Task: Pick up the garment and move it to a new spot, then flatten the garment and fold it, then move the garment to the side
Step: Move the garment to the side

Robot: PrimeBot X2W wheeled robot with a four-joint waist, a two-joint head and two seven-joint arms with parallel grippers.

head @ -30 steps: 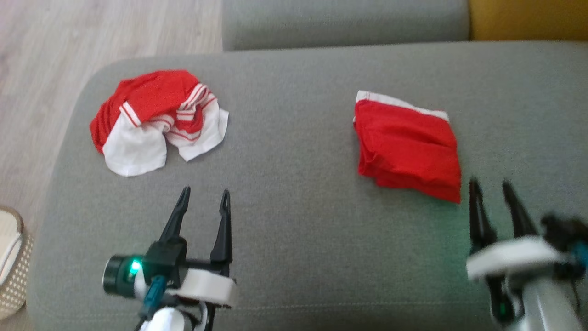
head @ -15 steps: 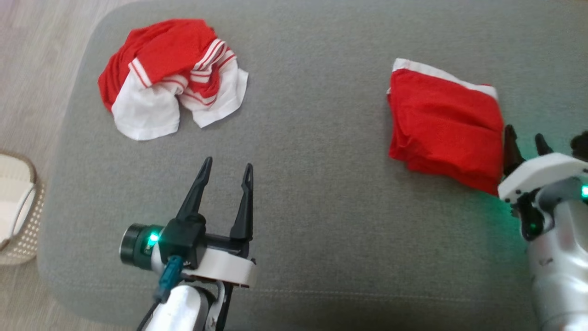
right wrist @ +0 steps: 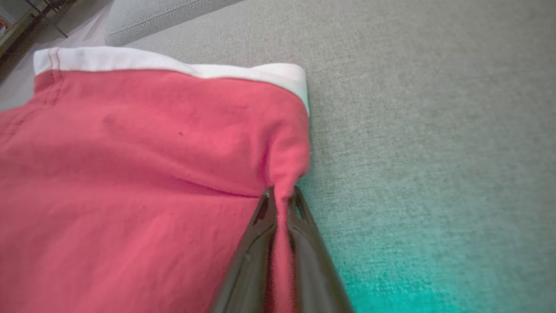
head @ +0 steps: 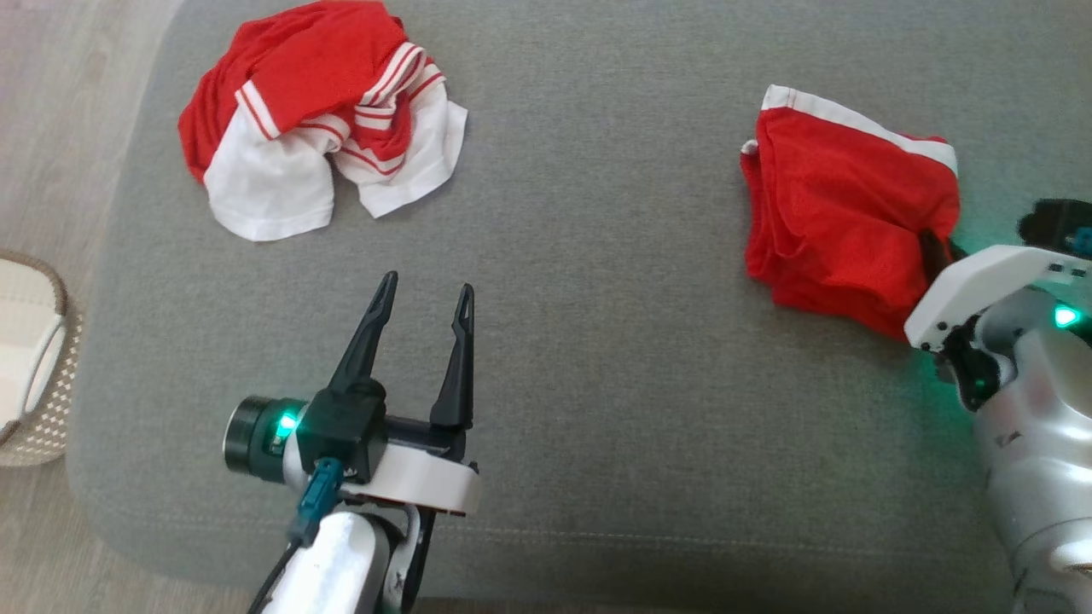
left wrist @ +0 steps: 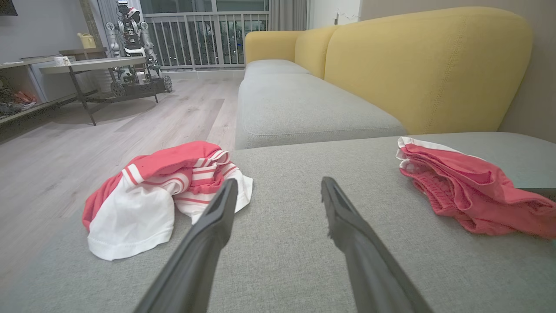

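A folded red garment with a white band lies on the right of the grey cushion. My right gripper is at its near right edge, shut on a pinch of the red cloth. In the right wrist view the fabric puckers up between the closed fingertips of that gripper. My left gripper hovers open over bare cushion at the lower left, holding nothing. In the left wrist view the left gripper points between the two cloths, with the red garment at the right.
A crumpled red and white striped garment lies at the cushion's far left, also seen as a heap. A woven basket stands on the wooden floor at the left. A yellow backrest rises behind the seat.
The head camera tilted down. My right gripper moved up to the folded garment's edge and closed on it, bunching the cloth. The left gripper stayed open and still.
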